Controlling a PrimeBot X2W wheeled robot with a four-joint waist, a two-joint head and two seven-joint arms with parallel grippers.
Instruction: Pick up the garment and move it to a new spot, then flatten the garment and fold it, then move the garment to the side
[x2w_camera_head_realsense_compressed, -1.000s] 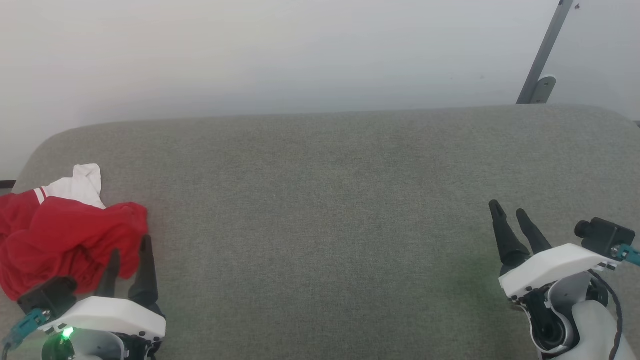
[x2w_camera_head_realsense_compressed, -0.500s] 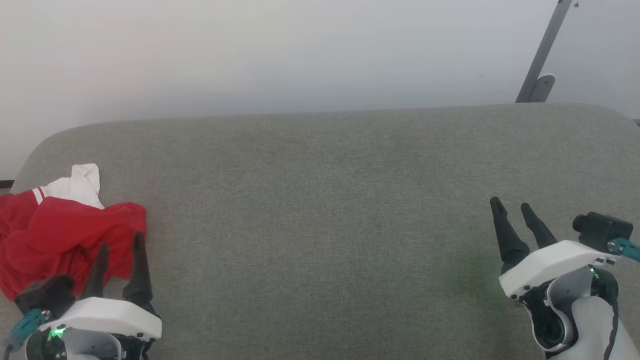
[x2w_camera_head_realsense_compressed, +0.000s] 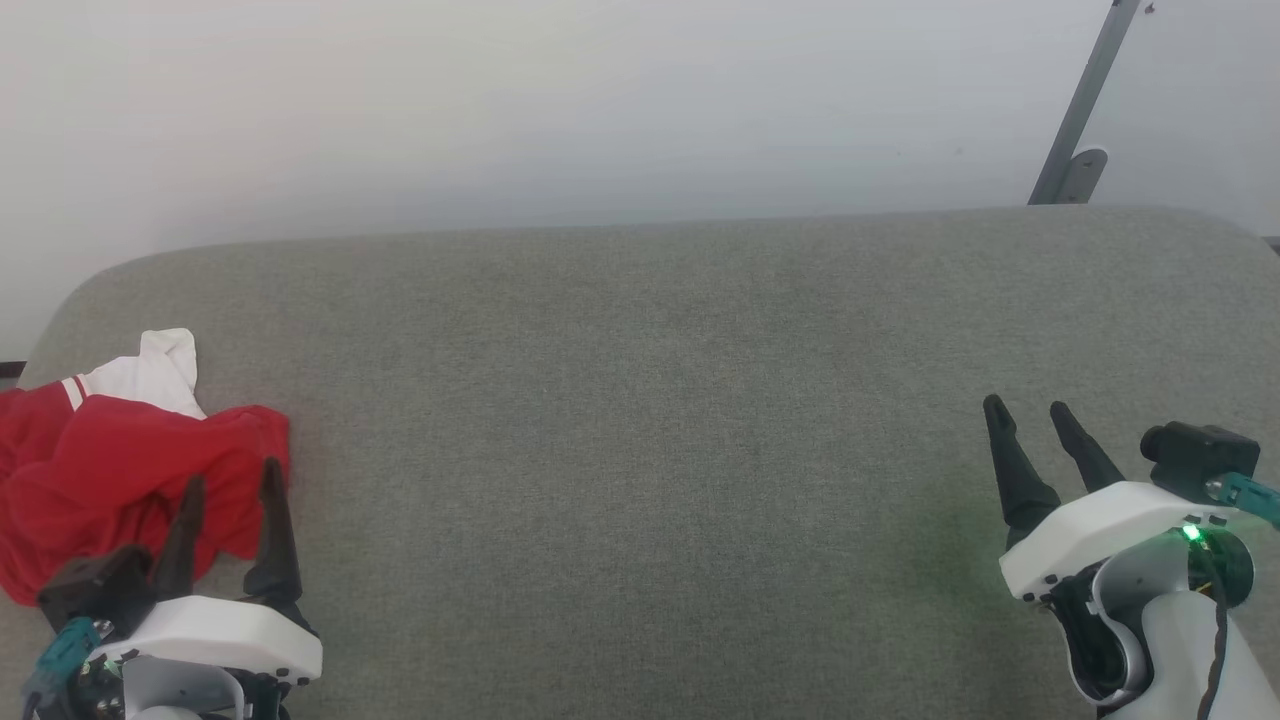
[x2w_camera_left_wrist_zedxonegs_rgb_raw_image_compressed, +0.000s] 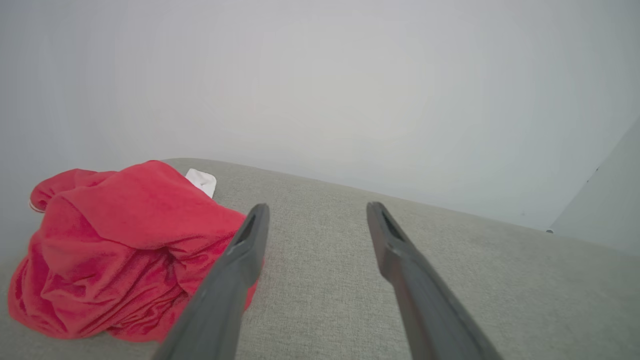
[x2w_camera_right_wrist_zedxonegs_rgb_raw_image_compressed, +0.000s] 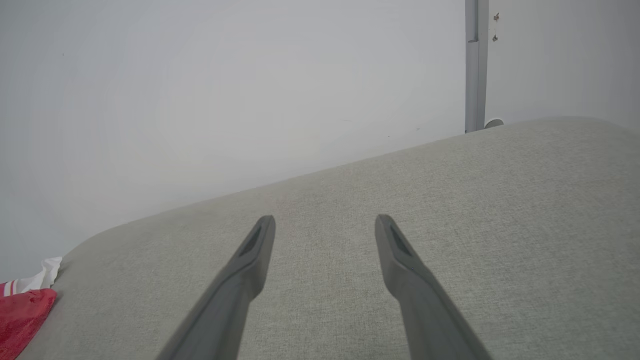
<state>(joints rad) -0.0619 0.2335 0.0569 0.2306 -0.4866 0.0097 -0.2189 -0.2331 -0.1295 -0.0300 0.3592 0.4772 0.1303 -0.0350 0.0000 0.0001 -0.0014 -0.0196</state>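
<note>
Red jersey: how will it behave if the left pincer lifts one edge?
Probably floppy: the jersey lies bunched in soft folds, so the rest should hang and trail. Pushed, it would probably crumple on the textured grey surface rather than slide.

No legible text, labels or numbers, garment (x2w_camera_head_realsense_compressed: 110, 460) bunched up, any print seemingly folded under
</note>
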